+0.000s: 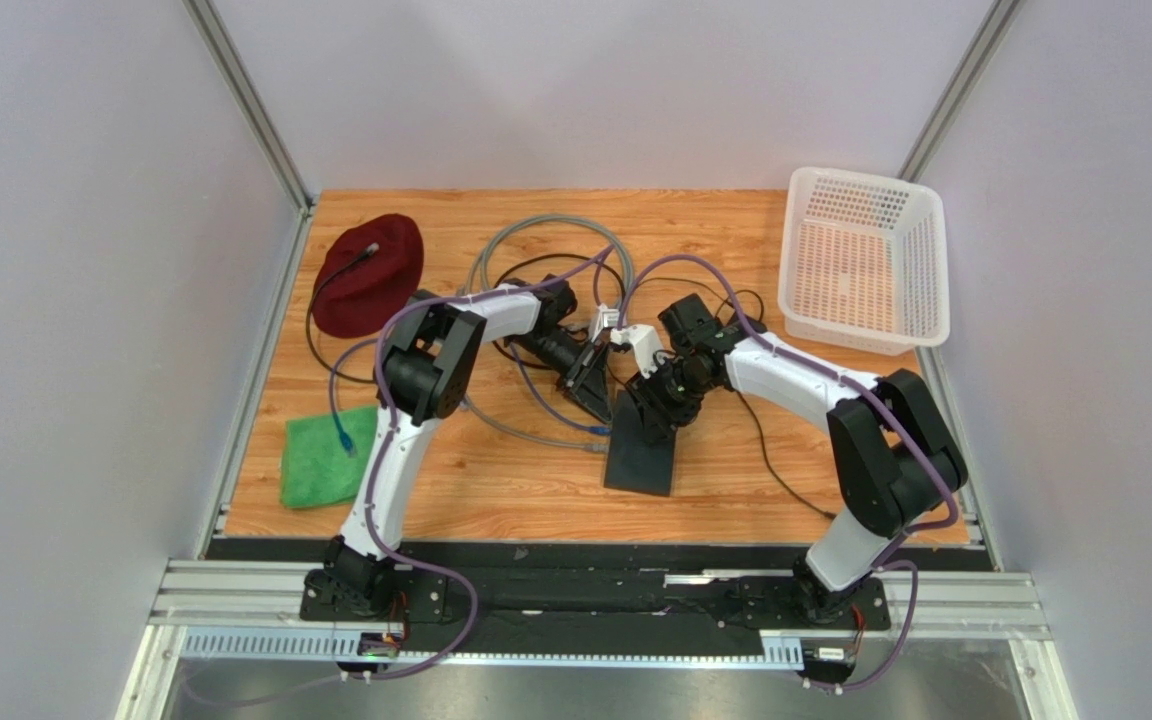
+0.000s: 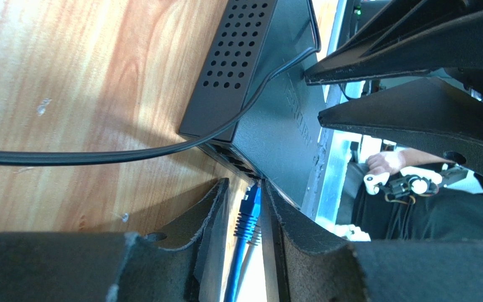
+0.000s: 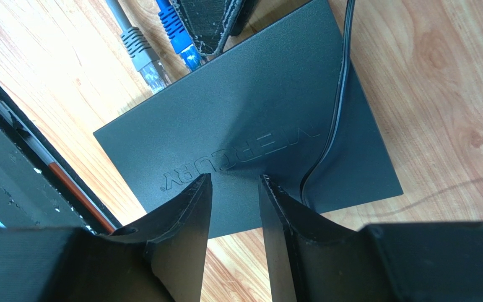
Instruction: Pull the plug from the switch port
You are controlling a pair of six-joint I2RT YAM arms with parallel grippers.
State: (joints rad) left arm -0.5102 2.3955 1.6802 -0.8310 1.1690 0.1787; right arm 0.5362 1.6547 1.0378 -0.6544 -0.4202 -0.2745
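Note:
The switch [image 1: 642, 446] is a flat black box lying on the wooden table; it also shows in both wrist views [image 2: 275, 119] [image 3: 250, 119]. A blue plug [image 2: 248, 211] lies between the fingers of my left gripper [image 2: 245, 189], against one finger with a gap on the other side; the gripper is open. The plug's tip [image 3: 190, 56] meets the switch's port edge, and I cannot tell whether it sits in a port. A grey plug [image 3: 143, 53] lies beside it. My right gripper [image 3: 234, 179] is open, its tips on the switch's top near the opposite edge.
A thin black cable [image 3: 335, 107] runs across the switch and over the table [image 2: 99, 154]. Grey cable loops [image 1: 537, 240] lie behind the arms. A white basket [image 1: 863, 255] stands at the back right, a dark red hat [image 1: 367, 275] at the back left, a green cloth [image 1: 327, 455] at the front left.

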